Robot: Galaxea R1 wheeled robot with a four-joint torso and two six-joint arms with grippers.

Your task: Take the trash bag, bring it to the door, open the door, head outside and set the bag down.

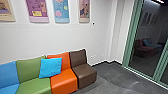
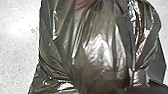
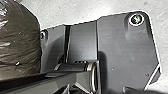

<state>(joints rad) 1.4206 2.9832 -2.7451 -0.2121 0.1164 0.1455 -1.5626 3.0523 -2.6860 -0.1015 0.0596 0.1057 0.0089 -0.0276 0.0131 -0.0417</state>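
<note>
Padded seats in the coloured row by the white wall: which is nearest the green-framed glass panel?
The dark brown seat, at the row's end; the bright orange seat, green seat and blue seat all stand farther from the glass panel.

The trash bag (image 2: 82, 65) is a dark, smoky brown with whitish streaks. One seat (image 1: 8, 75) is blue, the next seat (image 1: 31, 68) green, another seat (image 1: 65, 81) orange and the last seat (image 1: 85, 72) dark brown, with a bright blue cushion (image 1: 50, 67). The wall (image 1: 75, 37) is white, the floor (image 1: 110, 75) grey, the glass frame (image 1: 130, 37) green. A purple poster (image 1: 38, 5) has a yellow patch; a light blue poster (image 1: 61, 15) has pink blotches.
</note>
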